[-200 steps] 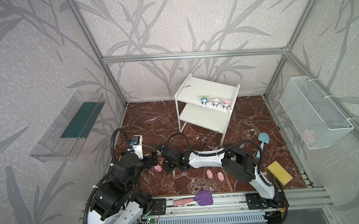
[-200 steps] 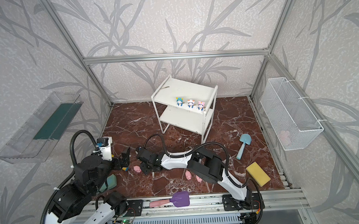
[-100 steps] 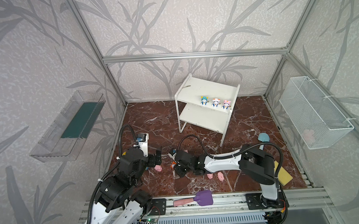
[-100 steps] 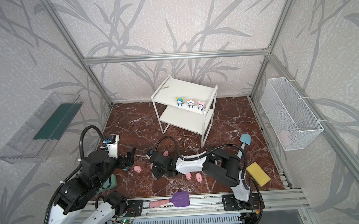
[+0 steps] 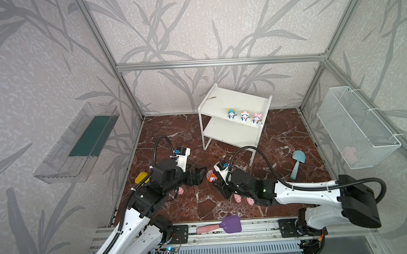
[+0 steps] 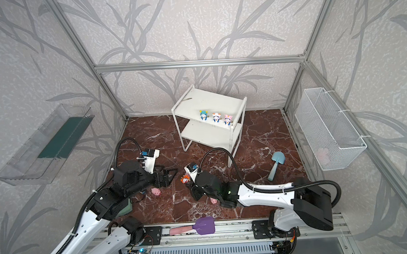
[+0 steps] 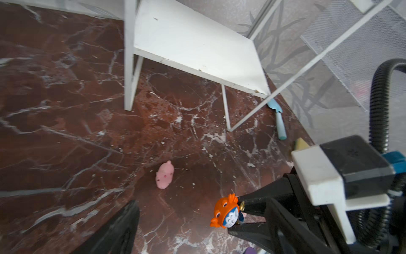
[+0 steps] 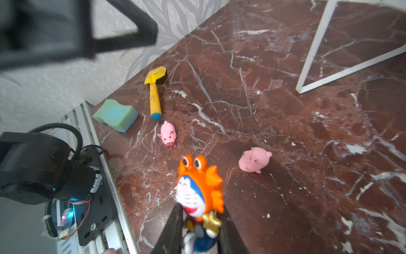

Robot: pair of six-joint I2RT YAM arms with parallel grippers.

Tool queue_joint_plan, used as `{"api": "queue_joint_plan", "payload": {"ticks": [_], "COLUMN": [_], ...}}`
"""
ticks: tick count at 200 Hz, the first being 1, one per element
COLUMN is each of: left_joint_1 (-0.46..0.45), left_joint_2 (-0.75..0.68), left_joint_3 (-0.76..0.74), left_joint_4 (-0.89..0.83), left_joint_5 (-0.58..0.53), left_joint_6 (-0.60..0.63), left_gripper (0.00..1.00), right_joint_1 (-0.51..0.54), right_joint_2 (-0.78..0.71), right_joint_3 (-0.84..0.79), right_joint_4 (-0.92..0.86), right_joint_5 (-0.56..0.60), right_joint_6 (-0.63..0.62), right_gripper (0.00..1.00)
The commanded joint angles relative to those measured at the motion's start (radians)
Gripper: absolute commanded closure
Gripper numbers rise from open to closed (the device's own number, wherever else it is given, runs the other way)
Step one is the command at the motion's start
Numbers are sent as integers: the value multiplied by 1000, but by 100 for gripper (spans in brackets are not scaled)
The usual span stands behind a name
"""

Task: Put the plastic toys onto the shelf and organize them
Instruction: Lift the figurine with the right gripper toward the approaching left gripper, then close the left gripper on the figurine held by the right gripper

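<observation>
Marble floor [image 5: 174,134], right tool [image 8: 198,222] clamped on orange-hat figurine [image 8: 197,187], left tool [image 5: 201,175] spread wide near pink pig [image 7: 164,178]

You have three figurines [image 6: 216,117] standing in a row on the top board of the shelf [image 6: 196,101]. In front of the shelf, your right gripper [image 6: 188,181] pinches the orange-hat figurine [image 6: 185,179], and your left gripper [image 6: 170,177] faces it, jaws spread. A pig [image 6: 156,191] and a second pig [image 6: 214,200] lie farther out from the shelf.

Wht arms [image 5: 304,195], blk joints [image 5: 359,205], cables [image 7: 377,99]
</observation>
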Motion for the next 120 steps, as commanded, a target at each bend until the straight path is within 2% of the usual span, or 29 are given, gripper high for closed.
{"api": "queue_joint_plan", "payload": {"ticks": [1,34,81,120], "left_joint_1": [-8,-65,-194,-236], "left_joint_2": [18,78,178,237], "left_joint_3": [-21,3,51,62], "left_joint_4": [202,257,311,386], "left_joint_5": [186,214,139,128], "left_joint_6": [-100,-115,-110,-131], "left_gripper": [11,16,26,37], "right_joint_1": [6,3,5,4], "right_joint_2": [-115,-252,-352,-405], "right_joint_3": [-40,-80,-113,-133], "right_joint_4": [45,32,10,-17], "right_joint_5": [77,116,147,149], "right_joint_6": [14,-1,-22,-19], "right_gripper": [80,80,80,80]}}
